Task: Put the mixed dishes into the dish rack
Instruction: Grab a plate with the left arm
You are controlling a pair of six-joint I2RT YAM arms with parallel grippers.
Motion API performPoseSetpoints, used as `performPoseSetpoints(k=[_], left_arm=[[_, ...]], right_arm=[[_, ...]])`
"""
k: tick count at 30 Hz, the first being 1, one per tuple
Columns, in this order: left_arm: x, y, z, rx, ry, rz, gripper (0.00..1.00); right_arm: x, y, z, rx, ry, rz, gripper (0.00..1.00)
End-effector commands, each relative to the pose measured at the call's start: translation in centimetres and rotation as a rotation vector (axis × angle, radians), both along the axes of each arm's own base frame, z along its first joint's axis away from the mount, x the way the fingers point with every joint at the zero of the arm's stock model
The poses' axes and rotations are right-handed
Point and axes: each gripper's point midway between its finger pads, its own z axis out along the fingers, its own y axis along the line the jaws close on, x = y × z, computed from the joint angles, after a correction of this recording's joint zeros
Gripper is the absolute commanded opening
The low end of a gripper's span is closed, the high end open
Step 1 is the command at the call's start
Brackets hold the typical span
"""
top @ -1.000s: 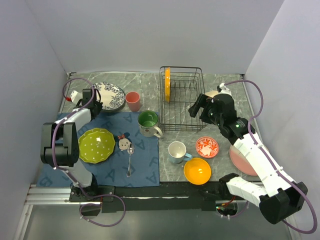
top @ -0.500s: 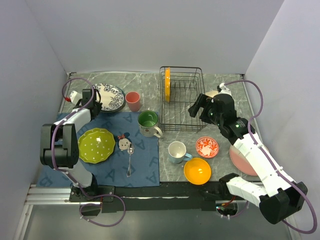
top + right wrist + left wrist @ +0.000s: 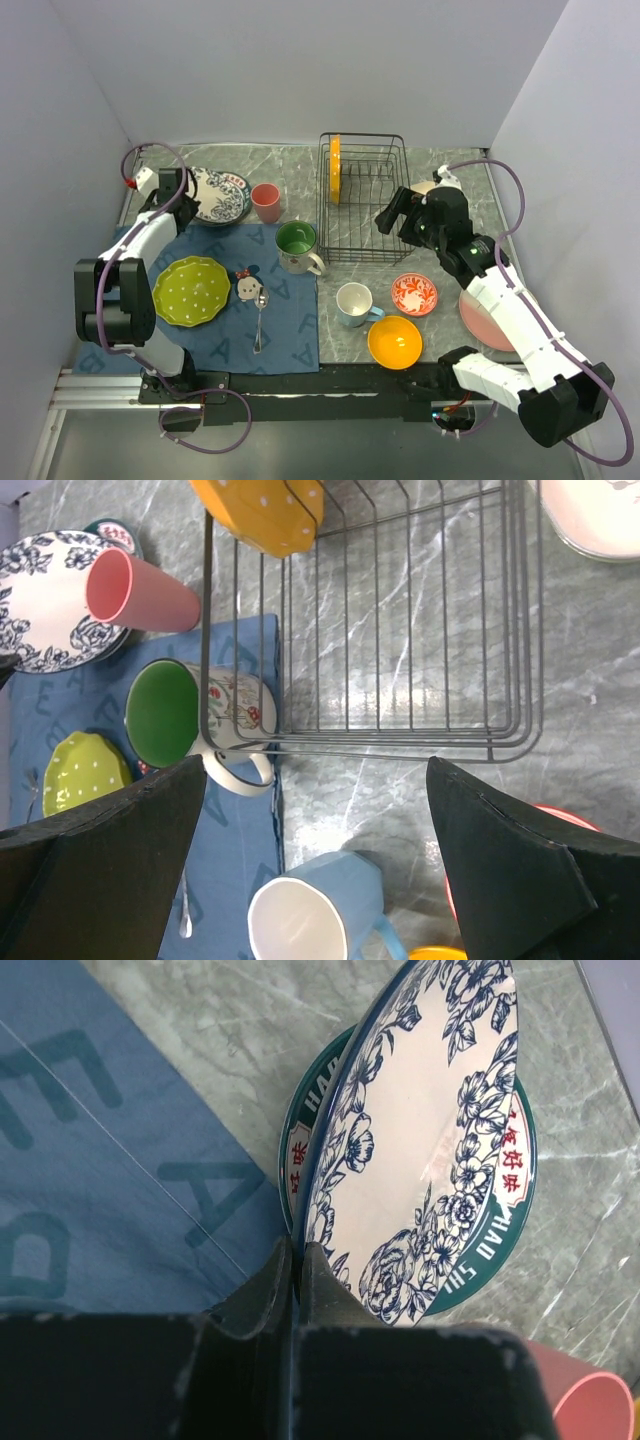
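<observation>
left fingers [image 3: 262, 1290]: clenched on the near rim of the blue floral plate [image 3: 420, 1130], which is tipped up off the green plate [image 3: 522, 1150] right under it.
right fingers [image 3: 100, 870]: spread wide, holding nothing, dish rack [image 3: 365, 205] just ahead of them.
rack: one orange dotted plate [image 3: 334, 168] slotted; well right of the left fingers, pink cup [image 3: 265, 202] between.
risk: thin edge pinch, so I'd guess the plate could pivot, slip onto the green one, or clip the cup.
writing: green rim reads "HAR…", "SH…", plus Chinese characters; big "A" on the blue mat [image 3: 100, 1160].

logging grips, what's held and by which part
The left gripper pinches the floral plate by its rim, holding it tilted. The right gripper is open, holding nothing.
</observation>
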Motion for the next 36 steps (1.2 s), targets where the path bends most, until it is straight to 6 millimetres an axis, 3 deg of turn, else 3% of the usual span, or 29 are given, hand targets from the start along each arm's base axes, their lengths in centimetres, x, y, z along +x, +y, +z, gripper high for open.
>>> performPoseSetpoints(k=[1,13,23,28,33,36], left_arm=[[1.3,-0.3,3.7,0.085,-0.022,-0.091,0.01],[3.3,0.0,11.2,0.142,-0.119,-0.093,0.01],[3.9,-0.3,13.2,0.149,-0.137,-0.128,0.01],[3.6,-0.7,15.3,0.146,-0.174,-0.148,0.01],[2.6,-1.7,18.7,0.133,-0.238,-0.198,0.01],[1.8,-2.2,20.7,0.132,-0.269,-0.228,0.01]], right_arm=[[1.0,0.7,1.6,0.023,-0.051,0.024,0.98],[1.7,2.1,2.1,0.045,-0.051,0.09,0.98],[2.1,3.6,2.5,0.053,-0.078,0.18,0.97],[2.1,5.3,3.8,0.073,-0.139,0.284,0.97],[1.9,6.7,5.3,0.055,-0.196,0.359,0.96],[1.1,8.2,7.2,0.082,-0.249,0.449,0.96]])
